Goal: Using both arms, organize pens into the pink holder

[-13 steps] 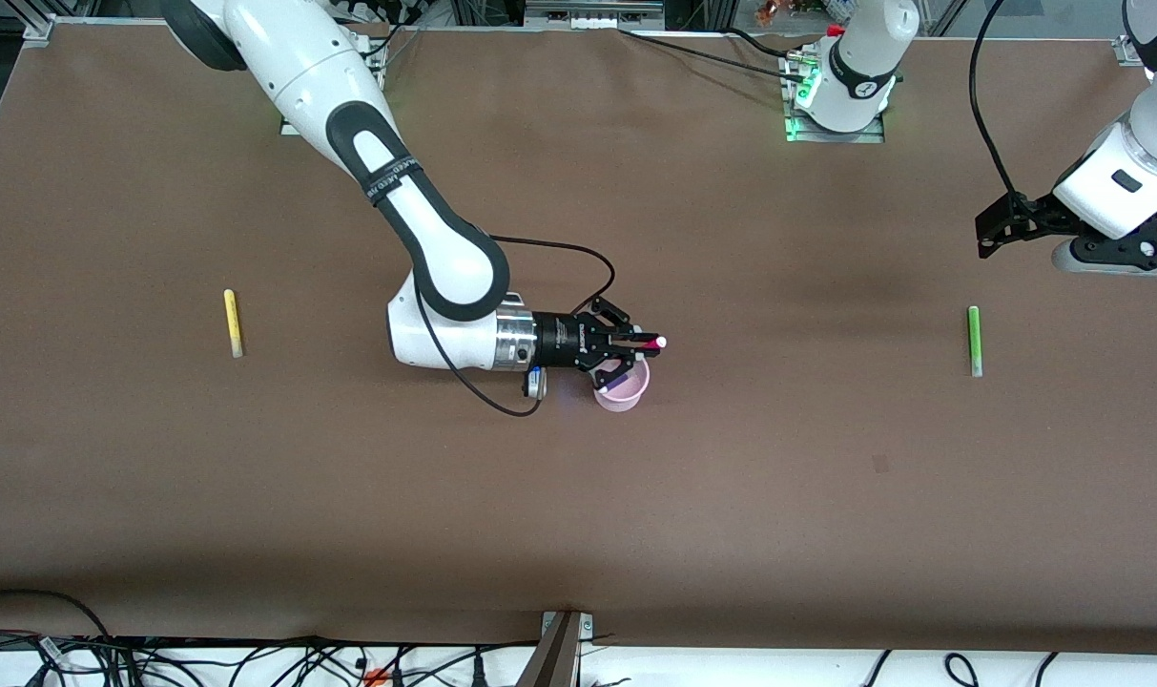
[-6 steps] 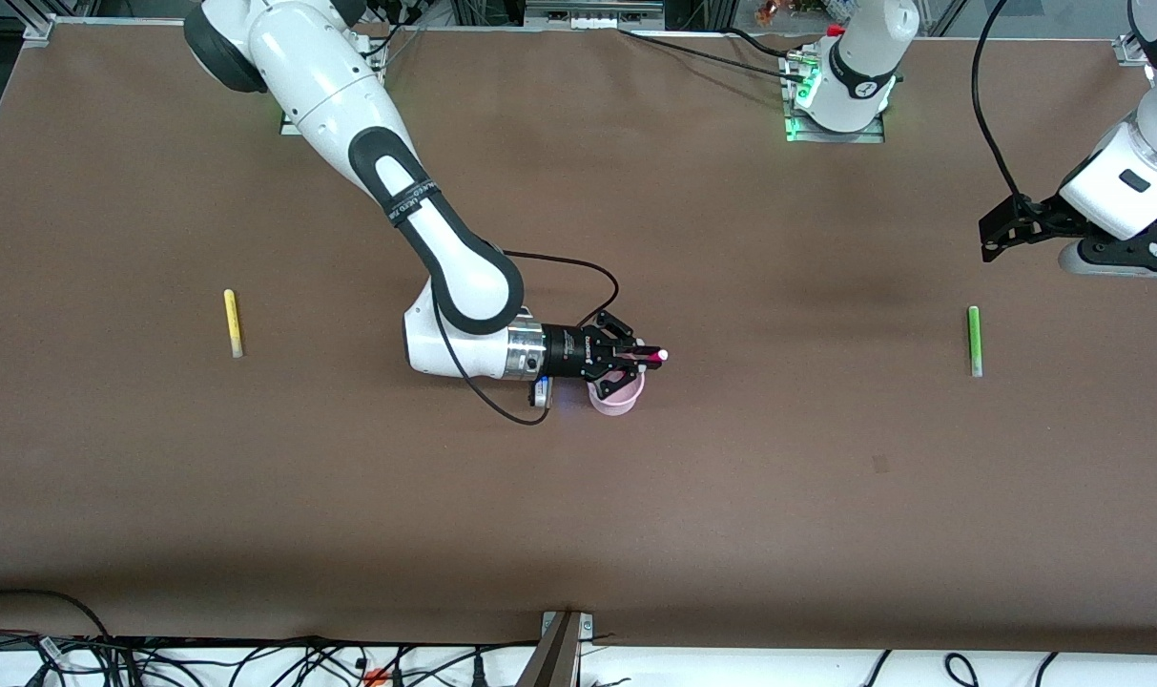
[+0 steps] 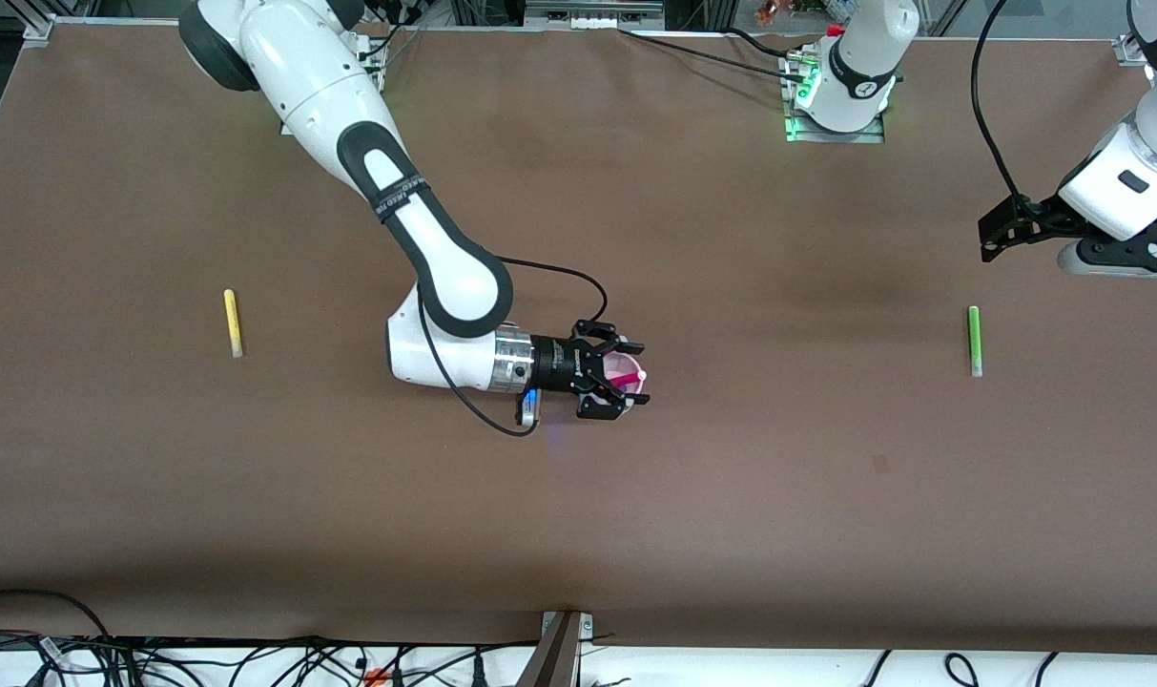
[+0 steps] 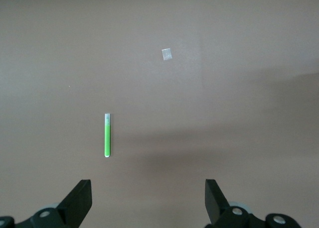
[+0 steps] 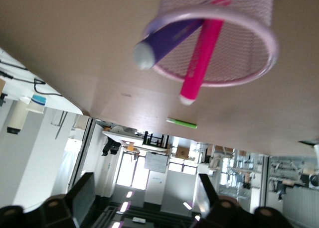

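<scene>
The right gripper [image 3: 635,374], clamped on the magenta pen [image 3: 624,381] half a second ago, now stands open over the mesh pink holder [image 3: 628,366] mid-table, with that pen and the purple pen [image 5: 167,40] leaning inside. The yellow pen [image 3: 232,322] and green pen [image 3: 973,340] lie well apart on bare brown table near opposite ends. The waiting left gripper [image 4: 148,200] hovers open and empty near the green pen.

Even overhead light fills the front view, and the brown counter [image 3: 826,458] carries only soft, broad shadows, one dark band along its edge nearest the camera. A green glow marks the separate white unit's base [image 3: 831,119]. In the right wrist view the purple pen [image 5: 167,41] close above the right claw [image 5: 144,200] is blurred, and bright windows glare between that claw's fingers.
</scene>
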Action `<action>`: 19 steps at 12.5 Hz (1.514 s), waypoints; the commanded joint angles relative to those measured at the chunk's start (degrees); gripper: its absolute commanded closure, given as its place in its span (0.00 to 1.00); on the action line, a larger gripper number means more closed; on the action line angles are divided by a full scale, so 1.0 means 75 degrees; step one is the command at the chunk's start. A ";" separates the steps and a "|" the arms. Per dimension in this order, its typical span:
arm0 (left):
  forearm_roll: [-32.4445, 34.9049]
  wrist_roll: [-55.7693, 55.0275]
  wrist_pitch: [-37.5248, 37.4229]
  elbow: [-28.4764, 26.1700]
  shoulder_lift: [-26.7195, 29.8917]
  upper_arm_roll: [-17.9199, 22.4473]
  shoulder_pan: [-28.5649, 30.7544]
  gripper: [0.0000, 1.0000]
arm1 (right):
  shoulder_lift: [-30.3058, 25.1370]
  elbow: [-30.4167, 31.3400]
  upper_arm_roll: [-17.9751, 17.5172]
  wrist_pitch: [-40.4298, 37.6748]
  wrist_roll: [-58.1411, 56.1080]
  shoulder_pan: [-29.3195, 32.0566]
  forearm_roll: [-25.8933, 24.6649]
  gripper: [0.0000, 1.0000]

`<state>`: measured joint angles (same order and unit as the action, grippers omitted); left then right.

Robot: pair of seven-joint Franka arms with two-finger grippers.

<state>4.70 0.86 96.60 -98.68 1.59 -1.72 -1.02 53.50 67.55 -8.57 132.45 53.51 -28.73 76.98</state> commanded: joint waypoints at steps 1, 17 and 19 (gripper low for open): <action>-0.0123 -0.0055 -0.0247 0.0243 -0.0118 -0.0016 0.0030 0.00 | -0.0814 0.0110 0.0181 0.0000 0.0014 -0.0002 -0.2027 0.00; -0.0111 -0.0067 -0.0259 0.0383 -0.0235 -0.0005 0.0147 0.00 | -0.6581 0.2864 0.1812 -0.5635 -0.5272 0.1660 -0.9596 0.00; -0.0111 -0.0055 -0.0271 0.0383 -0.0247 0.0007 0.0147 0.00 | -0.6792 0.2864 0.1776 -0.5835 -0.5772 0.1885 -0.9643 0.00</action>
